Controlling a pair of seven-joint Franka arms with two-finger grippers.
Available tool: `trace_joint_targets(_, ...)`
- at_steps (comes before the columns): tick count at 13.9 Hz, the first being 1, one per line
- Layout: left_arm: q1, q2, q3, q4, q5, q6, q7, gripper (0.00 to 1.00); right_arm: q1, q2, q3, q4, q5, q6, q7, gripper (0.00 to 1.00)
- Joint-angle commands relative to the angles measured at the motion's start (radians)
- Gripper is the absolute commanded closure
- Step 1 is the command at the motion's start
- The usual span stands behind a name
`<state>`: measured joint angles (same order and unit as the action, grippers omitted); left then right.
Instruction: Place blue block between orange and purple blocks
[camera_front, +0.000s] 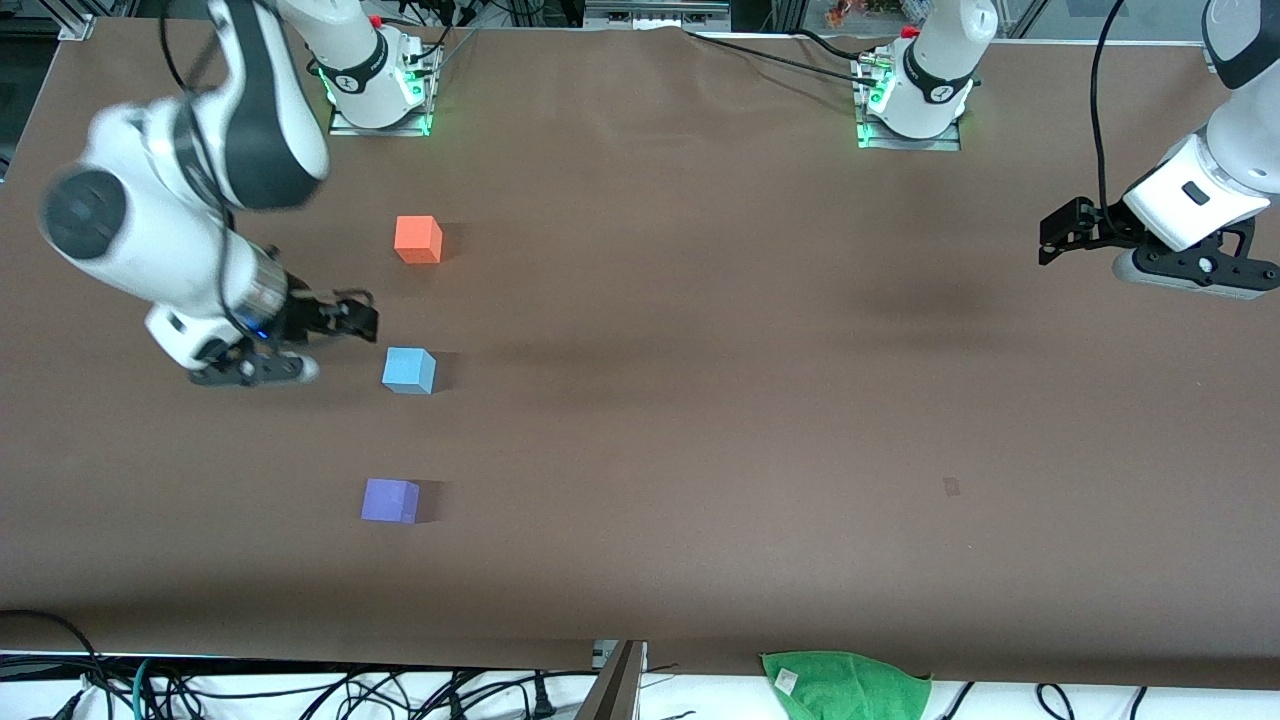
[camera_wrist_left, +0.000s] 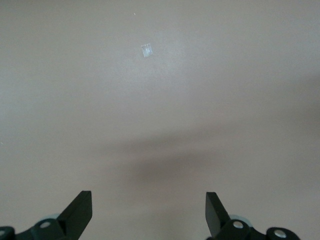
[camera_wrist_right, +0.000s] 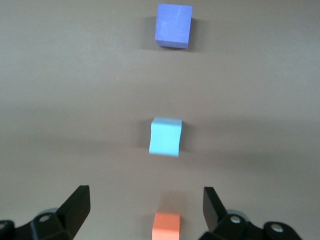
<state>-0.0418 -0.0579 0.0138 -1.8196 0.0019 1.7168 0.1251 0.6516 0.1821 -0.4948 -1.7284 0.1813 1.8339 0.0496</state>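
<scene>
The blue block (camera_front: 408, 370) sits on the brown table in line between the orange block (camera_front: 418, 240), farther from the front camera, and the purple block (camera_front: 390, 500), nearer to it. The right wrist view shows all three in a row: purple (camera_wrist_right: 173, 25), blue (camera_wrist_right: 165, 136), orange (camera_wrist_right: 166, 226). My right gripper (camera_front: 355, 312) is open and empty, up in the air beside the blue block toward the right arm's end; it also shows in the right wrist view (camera_wrist_right: 144, 195). My left gripper (camera_front: 1058, 235) is open and empty over bare table at the left arm's end (camera_wrist_left: 148, 196).
A green cloth (camera_front: 845, 685) lies at the table's front edge. A small pale mark (camera_front: 951, 486) is on the table toward the left arm's end and shows in the left wrist view (camera_wrist_left: 146, 50). Cables hang below the front edge.
</scene>
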Motion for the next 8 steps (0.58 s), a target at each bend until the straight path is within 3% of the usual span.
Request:
trace_joint_targets(1, -0.009, 0.010, 0.003, 0.023, 0.023, -0.005, 0.001, 0.00, 0.003, -0.119, 0.004, -0.037, -0.087, -0.074, 0.024, 0.00)
trace_joint_targets(5, -0.009, 0.010, 0.003, 0.023, 0.023, -0.005, 0.001, 0.00, -0.027, -0.148, 0.018, 0.004, -0.179, -0.125, 0.003, 0.00)
trace_joint_targets(6, -0.009, 0.010, 0.003, 0.023, 0.023, -0.005, 0.001, 0.00, -0.055, -0.150, 0.057, 0.007, -0.222, -0.152, -0.003, 0.00)
trace_joint_targets(8, -0.010, 0.010, 0.003, 0.023, 0.023, -0.005, 0.001, 0.00, -0.221, -0.150, 0.239, 0.038, -0.244, -0.165, -0.028, 0.00)
